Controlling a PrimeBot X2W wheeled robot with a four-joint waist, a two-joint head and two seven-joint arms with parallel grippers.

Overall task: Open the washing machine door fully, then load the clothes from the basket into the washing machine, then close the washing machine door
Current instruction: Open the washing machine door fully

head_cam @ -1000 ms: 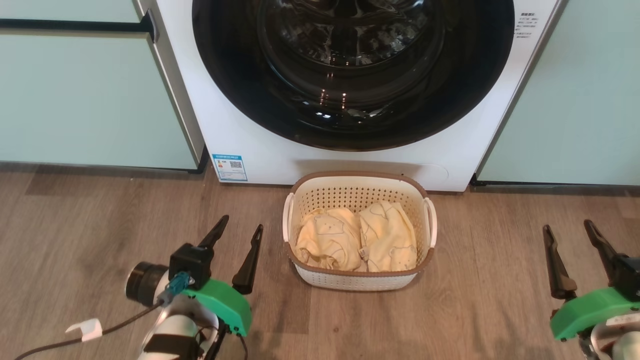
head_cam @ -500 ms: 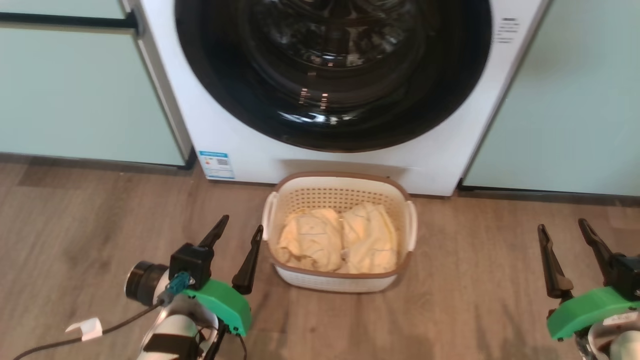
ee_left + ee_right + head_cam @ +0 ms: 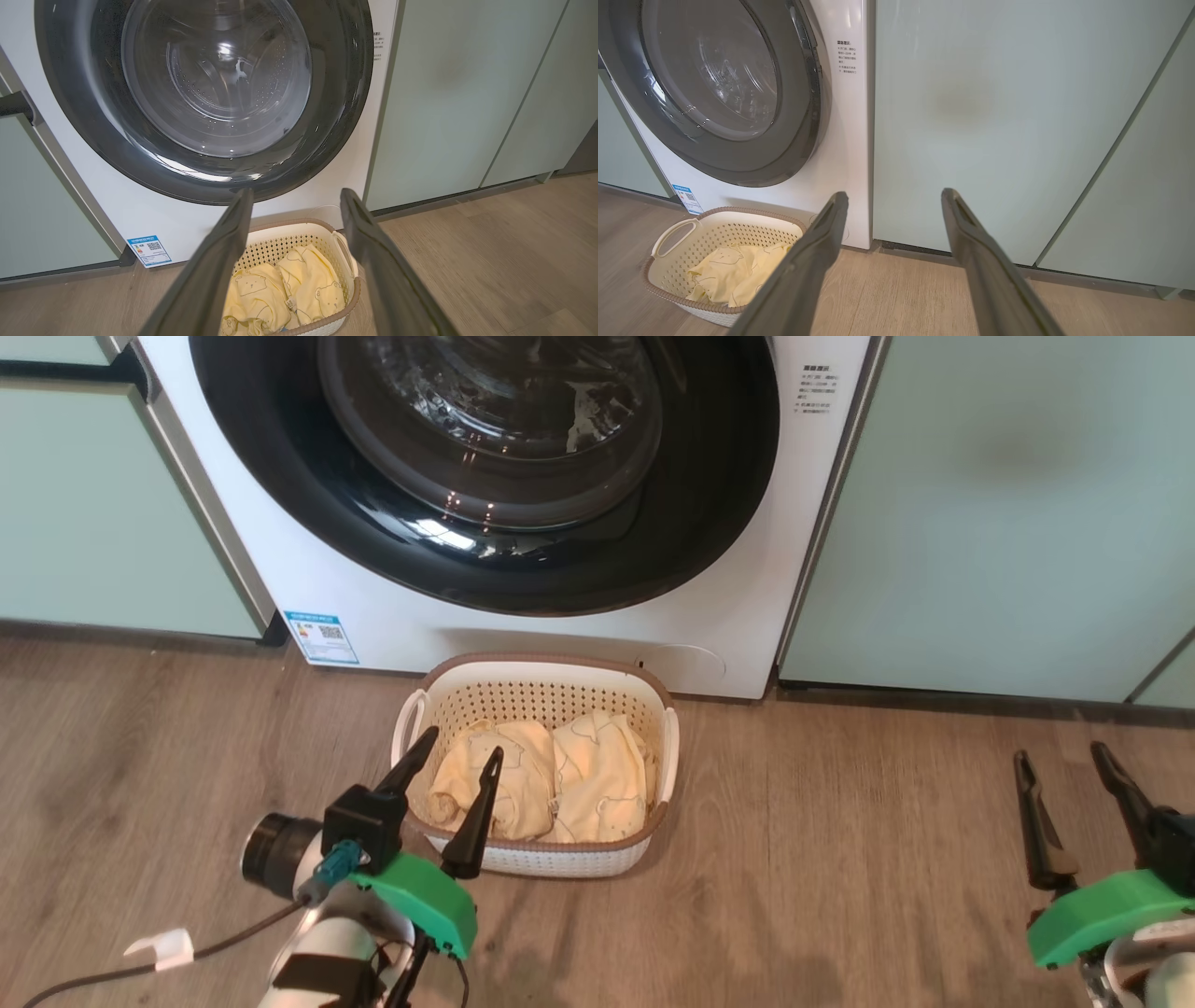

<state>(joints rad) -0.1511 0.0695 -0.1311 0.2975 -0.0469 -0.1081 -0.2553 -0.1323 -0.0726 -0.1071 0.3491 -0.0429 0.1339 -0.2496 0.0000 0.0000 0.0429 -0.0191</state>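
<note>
1. The washing machine [image 3: 392,635] stood between pale green cabinet panels [image 3: 980,523]. The washing machine door [image 3: 485,448] lay against its front and looked shut, with the steel drum visible only through the glass bowl. Opening the door, the task's 1st step, appeared not yet done.
2. The basket [image 3: 546,661] sat on the wood floor [image 3: 794,859] just in front of the machine, directly below the door. That spot probably kept the lift from basket to drum short, and the basket seemed low enough for the door to swing over it.
3. The clothes [image 3: 551,779], 2 pale yellow garments, lay side by side in the basket and covered its bottom. Their bear outlines faced up in the left wrist view.
4. The left gripper [image 3: 463,743] hung at the basket's near left corner with its fingers spread wide and nothing between them. In its wrist view the fingers pointed toward the door's lower rim, apart from both basket and door.
5. The right gripper [image 3: 1061,753] was well to the right of the basket, its fingers equally wide and empty. It faced the cabinet panel beside the machine's right edge.
6. With both grippers free, either could go for the door, though where the handle sat could not be told.
</note>
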